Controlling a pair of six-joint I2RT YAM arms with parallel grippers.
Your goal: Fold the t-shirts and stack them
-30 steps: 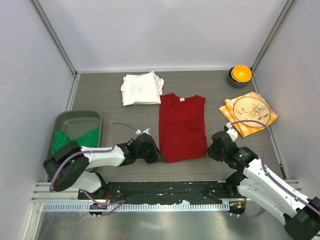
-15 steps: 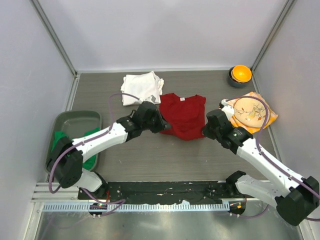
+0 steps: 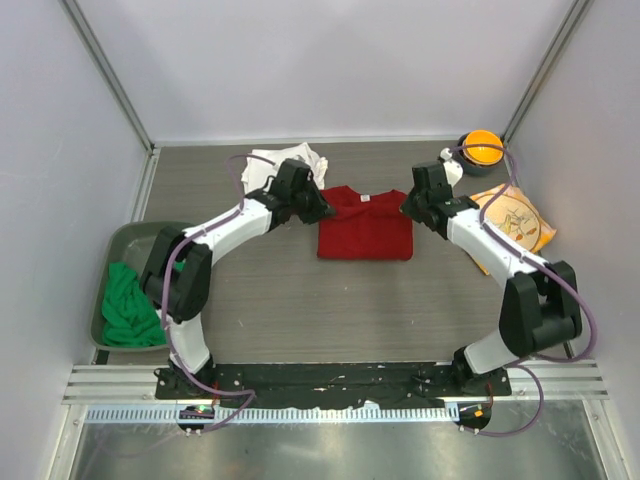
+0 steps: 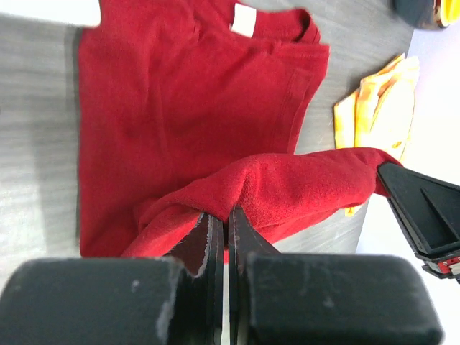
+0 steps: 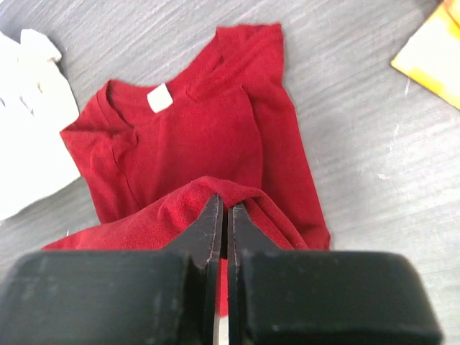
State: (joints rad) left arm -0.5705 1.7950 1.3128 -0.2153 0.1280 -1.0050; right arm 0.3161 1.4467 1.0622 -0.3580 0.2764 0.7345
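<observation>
No readable text; neck label [image 5: 159, 98] of the red t-shirt [image 5: 201, 144] looks blank.

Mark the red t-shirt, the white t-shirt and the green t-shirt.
red t-shirt [image 3: 365, 232], top view, middle of the doubled-over body.
white t-shirt [image 3: 262, 175], top view, left part of the folded cloth that shows.
green t-shirt [image 3: 128, 308], top view, middle of the bunched cloth.
</observation>
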